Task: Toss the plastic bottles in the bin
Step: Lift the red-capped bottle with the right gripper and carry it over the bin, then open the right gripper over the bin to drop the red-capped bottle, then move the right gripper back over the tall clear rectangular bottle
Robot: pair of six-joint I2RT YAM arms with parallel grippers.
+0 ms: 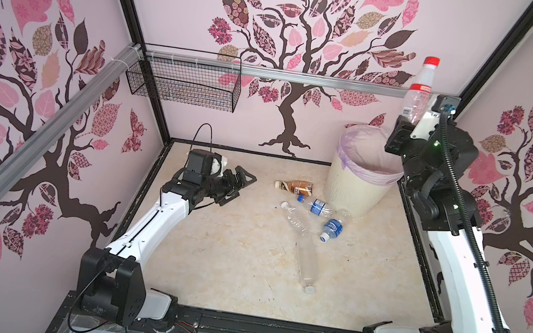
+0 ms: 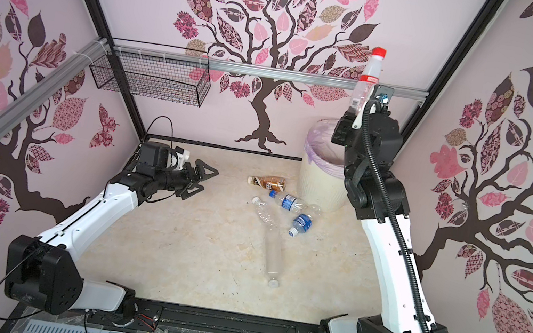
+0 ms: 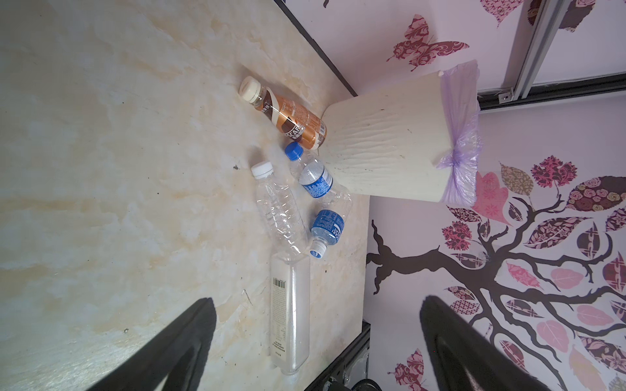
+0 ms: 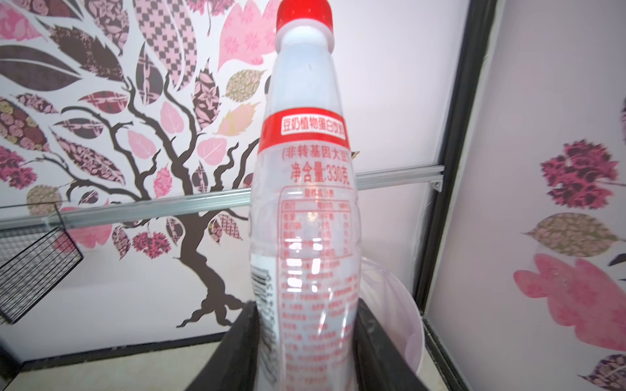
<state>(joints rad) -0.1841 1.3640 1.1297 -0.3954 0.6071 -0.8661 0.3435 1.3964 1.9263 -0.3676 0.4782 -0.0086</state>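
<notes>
Red-capped clear plastic bottle (image 1: 418,90) upright, clamped by right gripper (image 1: 405,124), above cream ribbed bin (image 1: 357,186), worktop (image 1: 224,259) far-right corner, left gripper (image 1: 240,185) spread wide, empty

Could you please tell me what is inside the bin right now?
Only the lilac bag lining the bin shows. Its bottom is hidden behind the near wall and the right arm.
</notes>
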